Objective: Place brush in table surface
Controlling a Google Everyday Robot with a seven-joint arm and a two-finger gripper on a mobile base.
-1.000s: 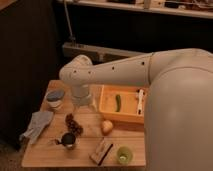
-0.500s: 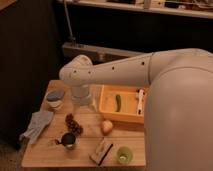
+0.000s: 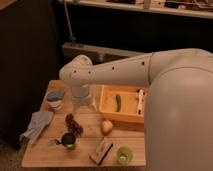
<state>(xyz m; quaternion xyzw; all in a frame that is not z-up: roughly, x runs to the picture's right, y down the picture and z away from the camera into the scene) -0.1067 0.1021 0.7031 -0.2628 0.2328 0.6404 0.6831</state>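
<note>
The brush (image 3: 140, 100) is a slim white stick with a small dark mark near its far end. It lies inside the yellow-orange bin (image 3: 111, 115), along the bin's right side. The table surface (image 3: 50, 152) is a light-brown wooden top under everything. My gripper (image 3: 83, 103) hangs from the white arm over the table, just left of the bin and well left of the brush. It holds nothing that I can see.
A small green vegetable (image 3: 118, 102) lies in the bin. On the table are a grey bowl (image 3: 55, 98), a grey cloth (image 3: 36, 125), dark grapes (image 3: 73, 123), a yellowish fruit (image 3: 106, 126), a metal cup (image 3: 68, 140), a tan wooden block (image 3: 102, 150) and a green cup (image 3: 124, 155).
</note>
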